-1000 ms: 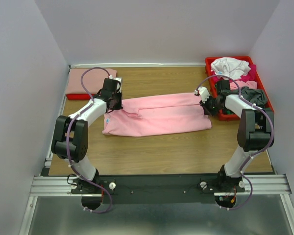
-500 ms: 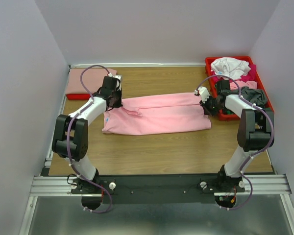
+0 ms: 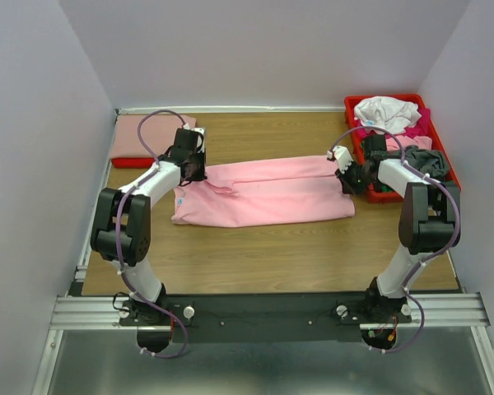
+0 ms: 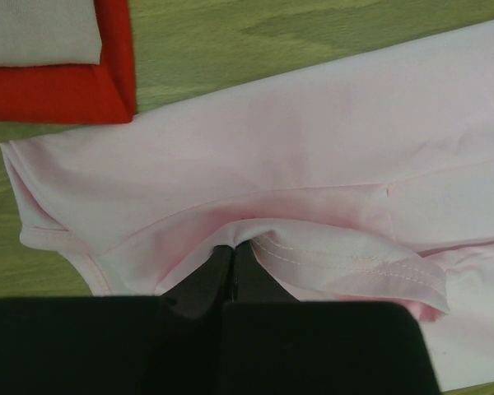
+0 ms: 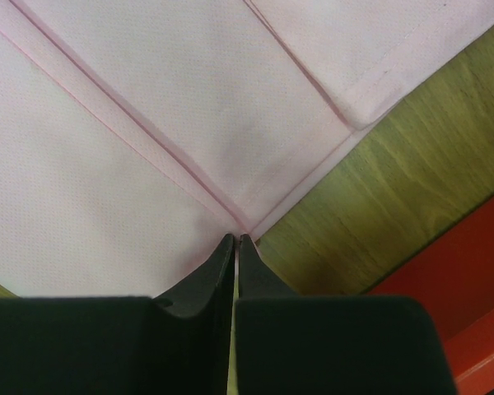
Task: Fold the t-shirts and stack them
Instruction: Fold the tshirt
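Light pink t-shirt lies across the middle of the wooden table, already doubled lengthwise into a long band running left to right. Left gripper sits at the band's left end, near its far edge. The left wrist view shows its jaws closed on a pucker of pink cloth beside a stitched hem, the fabric drawn into creases toward the fingertips. Right gripper is at the opposite end. The right wrist view shows its jaws pressed together right at the corner where two seams converge, apparently pinching that corner, with bare wood just beyond. Holding both ends looks deliberate: it would keep the band taut and square so the ends can be brought over evenly, which seems to be the fold step in hand. A finished stack waits at the table's far left corner, a salmon shirt squared on top of a red plastic tray, close to the left gripper, probably the destination for this one. The red plastic tray at the far right holds the unfolded supply: a white shirt crumpled on top, a magenta shirt and a grey shirt beside it. Risk noted: the right pinch is on very little cloth and could slip when lifted.
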